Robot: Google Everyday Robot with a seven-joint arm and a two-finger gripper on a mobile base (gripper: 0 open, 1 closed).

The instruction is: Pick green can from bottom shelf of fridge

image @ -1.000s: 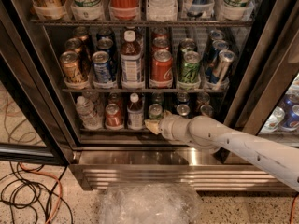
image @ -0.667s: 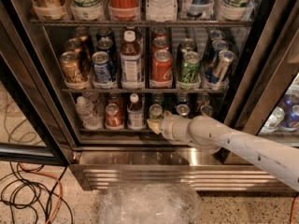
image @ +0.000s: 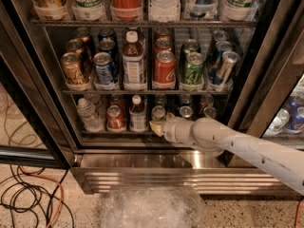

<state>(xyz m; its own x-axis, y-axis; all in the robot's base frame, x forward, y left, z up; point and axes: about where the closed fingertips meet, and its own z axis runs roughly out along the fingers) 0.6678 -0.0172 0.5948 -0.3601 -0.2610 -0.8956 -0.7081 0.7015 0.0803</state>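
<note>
The fridge [image: 266, 56] stands open before me, with a shiny steel base strip [image: 142, 161]. On the bottom shelf [image: 114, 133] a small green can [image: 158, 113] with a silver top stands in the middle front. My gripper [image: 156, 126] reaches in from the right on a white arm [image: 237, 144]. It is right at the lower front of that can and hides most of the can's body. I cannot tell whether it touches the can.
On the bottom shelf stand a red can [image: 115, 118], a small bottle [image: 138, 114], a water bottle [image: 88, 113] and further cans [image: 186, 112]. The middle rack holds a bright green swirled can [image: 194, 70] and a blue can [image: 103, 68]. Cables [image: 28, 198] and crumpled plastic [image: 152, 205] lie on the floor.
</note>
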